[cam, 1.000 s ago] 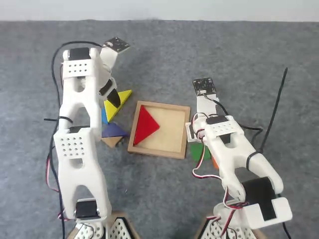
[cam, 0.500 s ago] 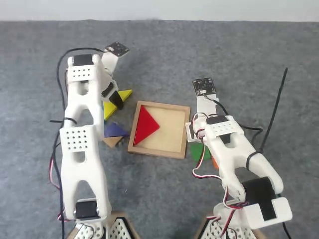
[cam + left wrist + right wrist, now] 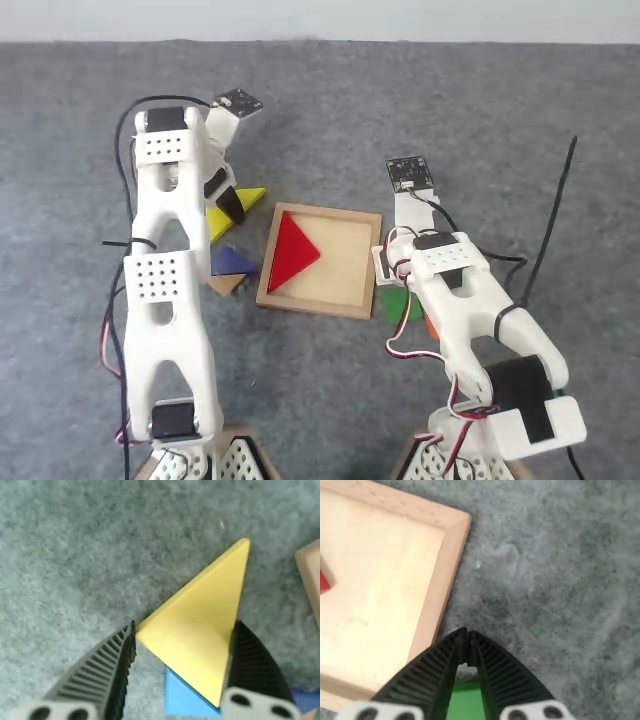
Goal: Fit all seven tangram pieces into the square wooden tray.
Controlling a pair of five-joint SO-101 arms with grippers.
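where the grey mat (image 3: pixel 500 120) meets a pale wall (image 3: pixel 320 20) at the far edge, you have the tray (image 3: pixel 366 262) lying mid-table with a red triangle (image 3: pixel 290 250) inside. your left gripper (image 3: pixel 184 630) stands wide open, a jaw at each side of the yellow triangle (image 3: pixel 205 610), which lies flat on the mat. your right gripper (image 3: pixel 468 632) is closed, jaws together, above a green piece (image 3: pixel 465 700) beside the tray.

Grey felt mat (image 3: pixel 500 120) (fuzzy); pale strip (image 3: pixel 320 18) behind.
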